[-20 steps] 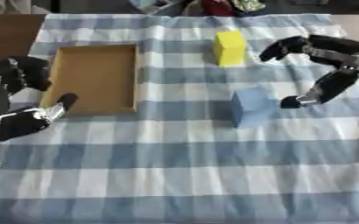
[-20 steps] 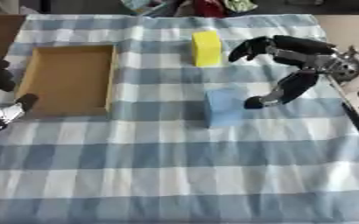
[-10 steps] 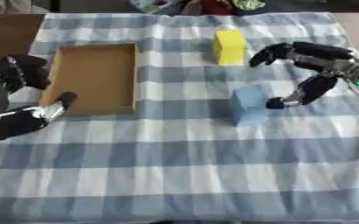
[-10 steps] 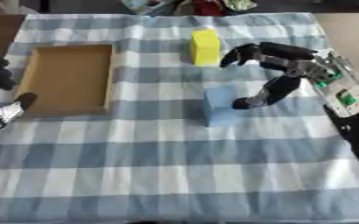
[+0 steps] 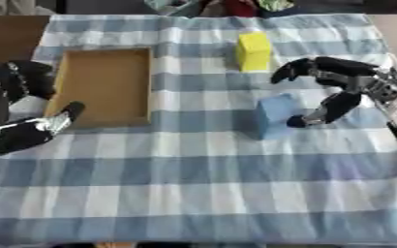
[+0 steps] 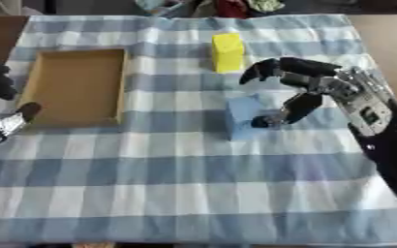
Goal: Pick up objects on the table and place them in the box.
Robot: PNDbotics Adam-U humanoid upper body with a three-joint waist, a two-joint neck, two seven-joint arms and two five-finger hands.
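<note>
The right hand [image 6: 308, 89] is reaching for the blue block [image 6: 244, 116] mid-table, thumb at its right side and fingers [image 6: 266, 70] spread open above, holding nothing yet, so next I'd say it must close on the block and carry it left to the box [image 6: 76, 87].

- Lighting was even and fairly bright, without glare.
- Shadows were faint and soft.
- Both views were softly blurred throughout, with fine detail smeared.
</note>
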